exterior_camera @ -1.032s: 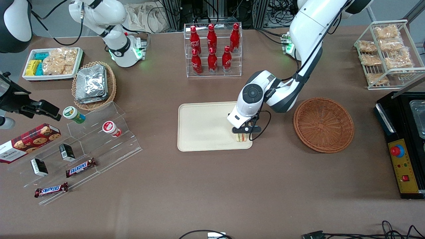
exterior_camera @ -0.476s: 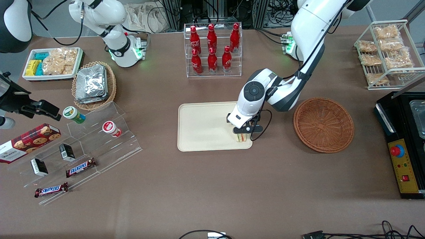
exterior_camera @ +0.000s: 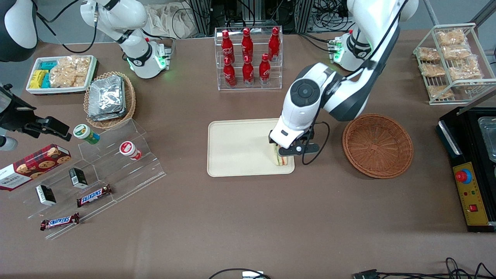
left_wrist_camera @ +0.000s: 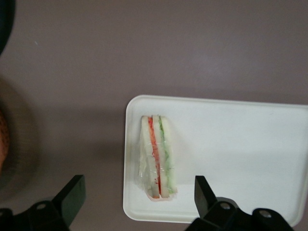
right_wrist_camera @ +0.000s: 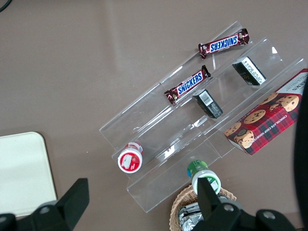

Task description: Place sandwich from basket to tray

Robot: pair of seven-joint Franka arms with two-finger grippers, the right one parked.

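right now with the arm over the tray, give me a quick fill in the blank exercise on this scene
1. The sandwich lies on the ____, near its corner.
2. The gripper hangs above the sandwich with its fingers ____, touching nothing.
3. The reddish-brown basket holds ____.
4. The sandwich's filling shows one green stripe and one ____ stripe.

Missing words: tray; open; nothing; red

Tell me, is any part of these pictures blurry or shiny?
Left wrist view: the sandwich on the tray is fairly sharp, as is the open gripper above it, but the basket at the edge is blurred. Front view: sharp, with green lights glowing at the arm bases.
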